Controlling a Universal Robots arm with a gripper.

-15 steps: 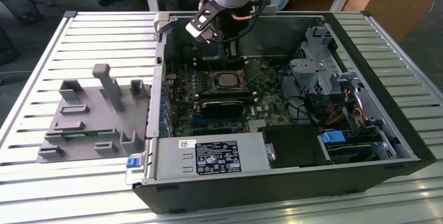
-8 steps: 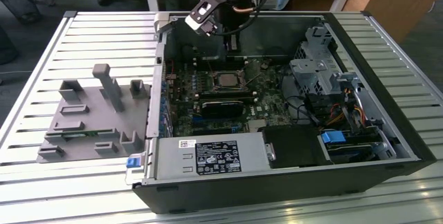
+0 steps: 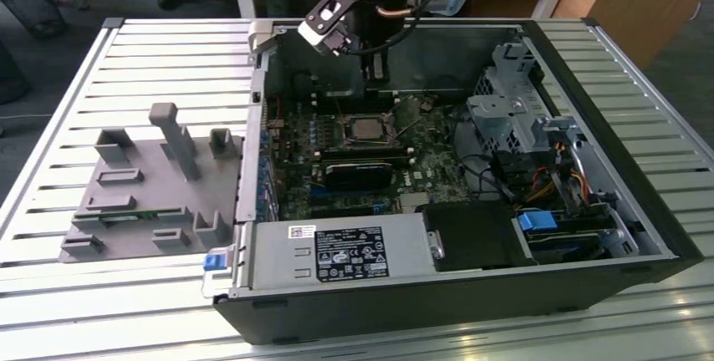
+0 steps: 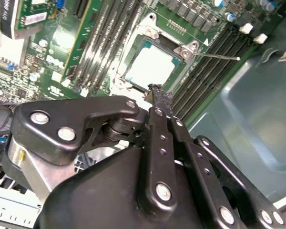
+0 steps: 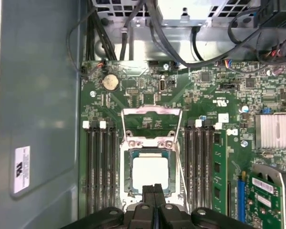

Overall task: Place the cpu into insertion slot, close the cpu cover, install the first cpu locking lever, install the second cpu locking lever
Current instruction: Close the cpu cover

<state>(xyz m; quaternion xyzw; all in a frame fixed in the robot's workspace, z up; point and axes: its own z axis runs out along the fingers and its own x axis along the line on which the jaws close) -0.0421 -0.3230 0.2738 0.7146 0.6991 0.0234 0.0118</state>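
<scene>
- Claw (image 5: 154, 192): black, two fingers pressed together with nothing between them. The tips hang at the edge of the small flat silver-grey square cpu (image 5: 150, 171). Can't tell whether they touch it.
- The cpu lies flat inside the square black insertion slot (image 5: 128, 168), so placing looks done. An empty, pinched claw fits that.
- The thin silvery square-frame cpu cover (image 5: 151, 111) is swung up off the slot, its window clear of the chip. It reads as not yet closed.
- A thin silver wire locking lever (image 4: 219, 56) sticks out free beside the slot. It looks unlatched, which would be why the cover can stand open.
- In the exterior view, the slot sits mid-board inside the open black computer case (image 3: 469, 311). The arm stands at 12 o'clock of the slot, probably to stay clear of the grey metal drive cage (image 3: 507, 114) at 3 o'clock.
- The case rests on the slatted silver metal surface (image 3: 67, 85). A grey moulded parts fixture (image 3: 145, 185) sits at 9 o'clock of the case, well apart from the work.
</scene>
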